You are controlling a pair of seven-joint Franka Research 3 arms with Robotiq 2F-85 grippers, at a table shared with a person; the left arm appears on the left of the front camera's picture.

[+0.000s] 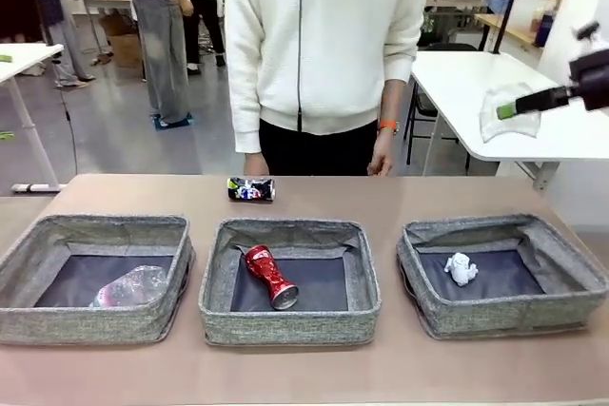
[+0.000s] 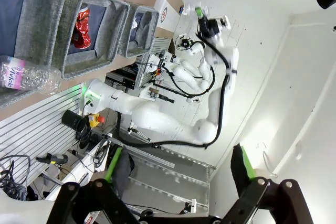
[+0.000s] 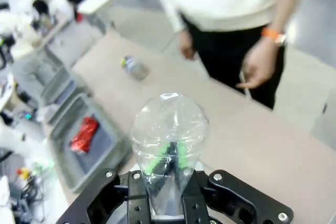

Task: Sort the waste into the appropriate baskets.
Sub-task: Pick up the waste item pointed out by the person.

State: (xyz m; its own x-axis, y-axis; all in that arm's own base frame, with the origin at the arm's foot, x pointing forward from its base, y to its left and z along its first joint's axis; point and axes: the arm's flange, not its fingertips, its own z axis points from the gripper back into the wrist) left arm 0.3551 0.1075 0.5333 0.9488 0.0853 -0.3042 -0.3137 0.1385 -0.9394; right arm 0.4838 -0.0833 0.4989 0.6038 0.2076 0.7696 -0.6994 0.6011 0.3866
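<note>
The right gripper [image 1: 507,109] hangs high at 2 o'clock in the front view, against the white side table beyond the right table edge. It is clamped on a clear plastic bag [image 3: 169,124]. In the right wrist view its green pads show through the crushed bag, pinched narrow.

The left gripper [image 2: 178,163] stands spread wide, and its fingers [image 2: 113,163] are well apart in the left wrist view.

Three grey baskets sit in a row along the near table edge. The left basket [image 1: 95,233] holds a clear plastic bottle [image 1: 131,285], lying at 5 o'clock on its floor. The middle basket [image 1: 290,231] holds a red drink can [image 1: 269,276], lying tilted with its open end toward 5 o'clock. The right basket [image 1: 504,228] holds a small white paper wad [image 1: 461,269] near the middle of its floor.

A dark can with colourful print [image 1: 251,189] lies on its side on the table at 12 o'clock from the middle basket, just beyond its far wall. A person in a white top [image 1: 324,45] stands at the far edge, one hand [image 1: 383,164] hanging near the tabletop.
</note>
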